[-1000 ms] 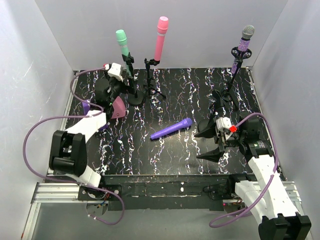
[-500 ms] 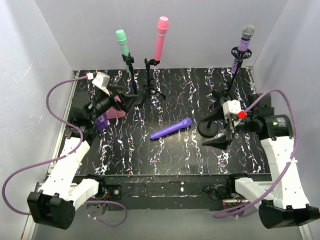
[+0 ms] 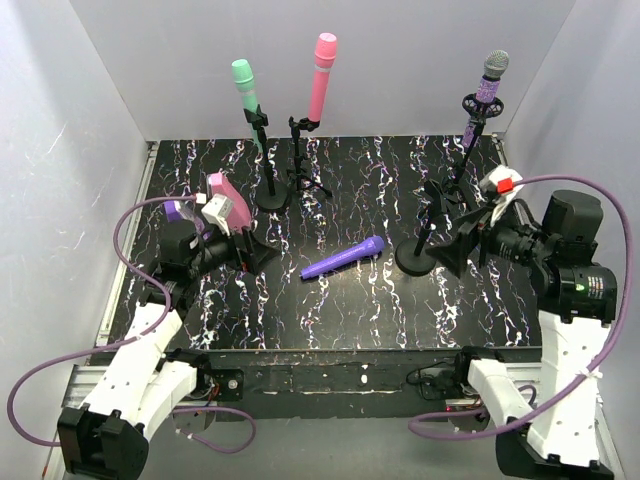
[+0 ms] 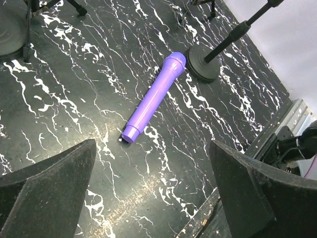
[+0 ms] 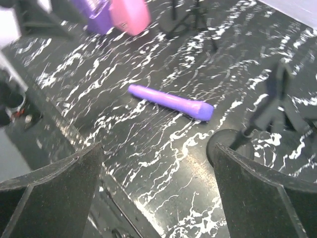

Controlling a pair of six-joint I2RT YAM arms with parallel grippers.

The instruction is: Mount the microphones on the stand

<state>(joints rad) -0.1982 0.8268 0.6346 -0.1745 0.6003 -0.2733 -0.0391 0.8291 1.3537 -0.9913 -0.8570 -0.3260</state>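
Purple plastic caught my eye first: the plain purple microphone [image 3: 343, 258] lay flat on the black marbled table [image 3: 350, 310], in no clip, and I placed everything else from it. Its rounded head pointed toward the far right, where the round base of a stand [image 3: 415, 258] sat just beside it without touching. In the left wrist view the same microphone [image 4: 152, 96] ran diagonally, head toward that base [image 4: 202, 63].

To the left of the microphone my left gripper [image 3: 248, 250] hung with its jaws spread wide and nothing between them, its dark fingers [image 4: 49, 193] framing the microphone from that side. To the right of the microphone, past the round base, my right gripper [image 3: 462, 250] was likewise spread wide and carried nothing; its own camera showed the microphone [image 5: 171, 101] lying well beyond its fingers [image 5: 54, 183].

Behind the microphone the other three stood upright in their stands: the mint green microphone [image 3: 245, 85] at the far left, the pink microphone [image 3: 323, 75] beside it, and the glittery purple microphone [image 3: 488, 90] with its silver-grey head at the far right.

Left of the plain purple microphone, behind the left gripper, sat a pink wedge [image 3: 225, 198] and a purple wedge [image 3: 180, 210], side by side.
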